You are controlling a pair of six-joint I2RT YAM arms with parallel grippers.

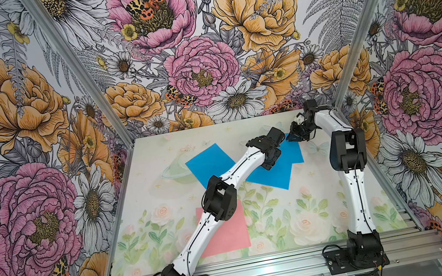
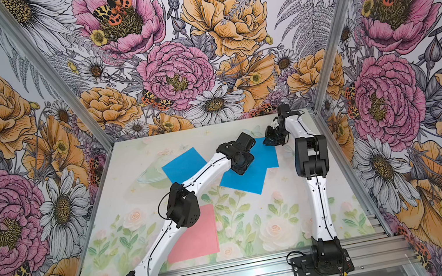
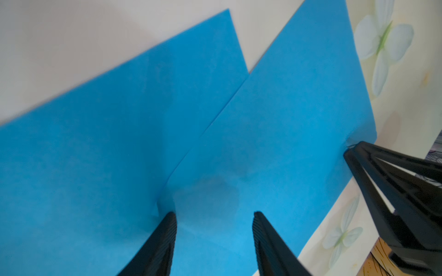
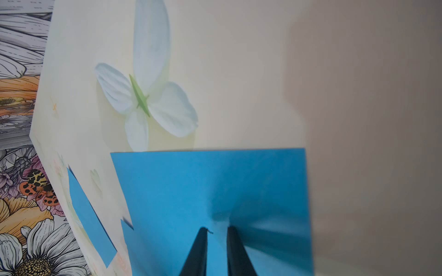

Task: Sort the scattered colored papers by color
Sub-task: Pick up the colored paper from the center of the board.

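Note:
Three blue papers lie at the back of the table in both top views: one apart at the left (image 1: 208, 162), a tilted one (image 1: 269, 177), and a square one (image 1: 294, 153) overlapping it. My left gripper (image 3: 214, 215) hangs open over that overlap with nothing between its fingers; in a top view it is seen from above (image 2: 242, 170). My right gripper (image 4: 217, 229) has its jaws nearly together, pinching the square blue paper (image 4: 215, 186) near its far corner (image 1: 290, 139). A pink paper (image 1: 227, 232) lies near the front, partly under the left arm.
Floral walls and aluminium posts (image 1: 87, 85) close the table on three sides. An aluminium rail (image 1: 267, 268) with both arm bases runs along the front. The right arm's elbow (image 1: 346, 150) stands beside the blue papers.

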